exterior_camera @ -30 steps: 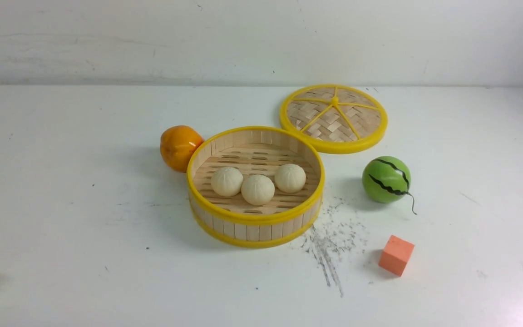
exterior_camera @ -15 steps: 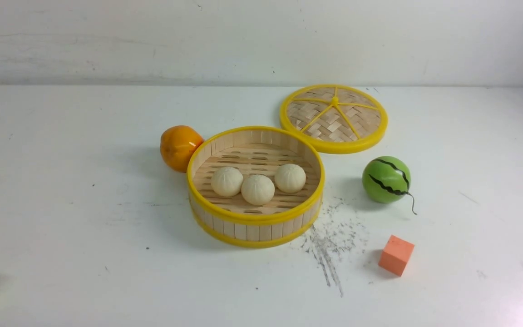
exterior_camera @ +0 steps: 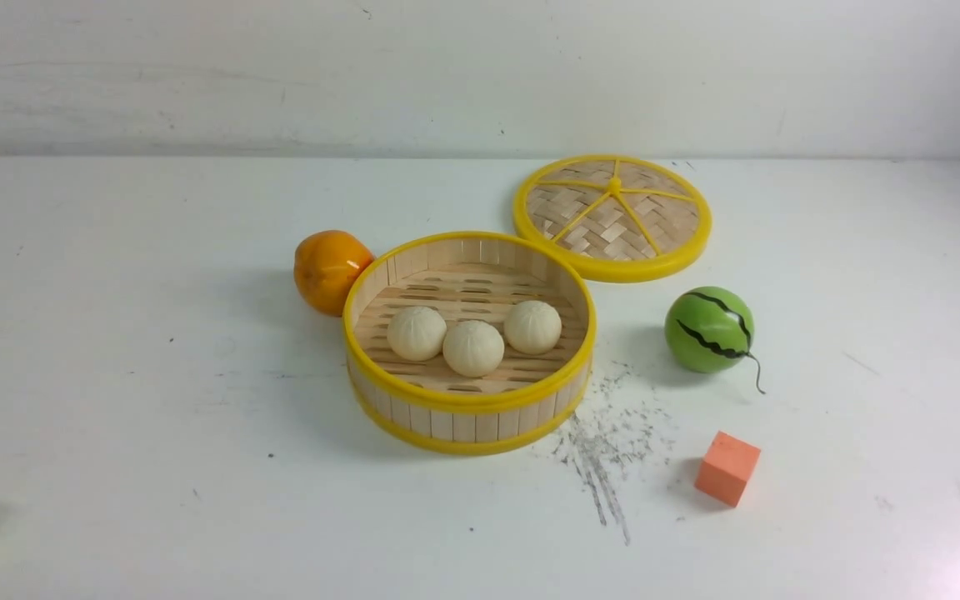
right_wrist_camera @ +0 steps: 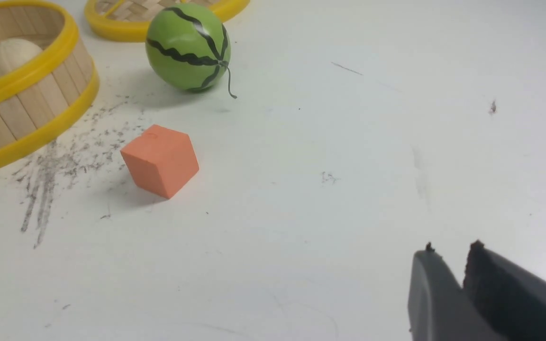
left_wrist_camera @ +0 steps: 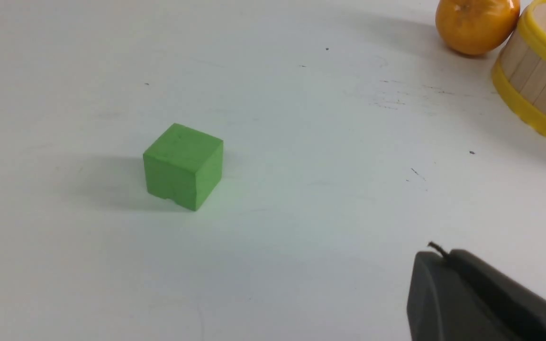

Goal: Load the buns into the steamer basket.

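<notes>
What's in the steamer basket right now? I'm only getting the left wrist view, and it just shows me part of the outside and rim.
Observer: All three buns sit on the slatted floor of the steamer basket.
Operator: Okay, and is the lid on it?
Observer: No, it lies off the basket, beyond it and to the right.
Operator: How about the right gripper, is it carrying anything?
Observer: Nothing; its fingertips are slightly parted, with no object between them.
</notes>
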Tool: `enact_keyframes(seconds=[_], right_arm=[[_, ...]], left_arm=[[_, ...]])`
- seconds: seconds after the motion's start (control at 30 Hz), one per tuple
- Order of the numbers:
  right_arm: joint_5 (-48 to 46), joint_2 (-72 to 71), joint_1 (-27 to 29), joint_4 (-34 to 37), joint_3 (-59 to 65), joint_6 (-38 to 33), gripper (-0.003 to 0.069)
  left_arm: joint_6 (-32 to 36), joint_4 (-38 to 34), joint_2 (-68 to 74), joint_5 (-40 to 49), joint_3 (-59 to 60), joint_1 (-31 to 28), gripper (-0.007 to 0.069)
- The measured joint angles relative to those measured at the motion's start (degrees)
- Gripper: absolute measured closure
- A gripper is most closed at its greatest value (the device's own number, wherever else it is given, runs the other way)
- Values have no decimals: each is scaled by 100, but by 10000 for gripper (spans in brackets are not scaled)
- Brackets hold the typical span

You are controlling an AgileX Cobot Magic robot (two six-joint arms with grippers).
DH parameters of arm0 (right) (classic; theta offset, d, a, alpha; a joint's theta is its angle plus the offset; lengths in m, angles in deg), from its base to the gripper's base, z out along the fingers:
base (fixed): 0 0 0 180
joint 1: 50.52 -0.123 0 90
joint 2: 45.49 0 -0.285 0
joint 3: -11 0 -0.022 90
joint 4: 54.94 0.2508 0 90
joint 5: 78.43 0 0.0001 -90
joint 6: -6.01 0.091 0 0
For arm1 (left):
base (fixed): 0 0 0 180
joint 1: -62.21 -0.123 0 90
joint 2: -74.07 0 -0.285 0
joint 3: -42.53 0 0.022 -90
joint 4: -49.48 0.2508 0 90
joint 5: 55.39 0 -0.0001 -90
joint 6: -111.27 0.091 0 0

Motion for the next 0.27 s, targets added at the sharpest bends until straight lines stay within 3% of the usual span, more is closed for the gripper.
enact_keyframes(seconds=[0.27], right_arm=[[0,0,0,0,0,0,545]], left_arm=[[0,0,0,0,0,0,638]])
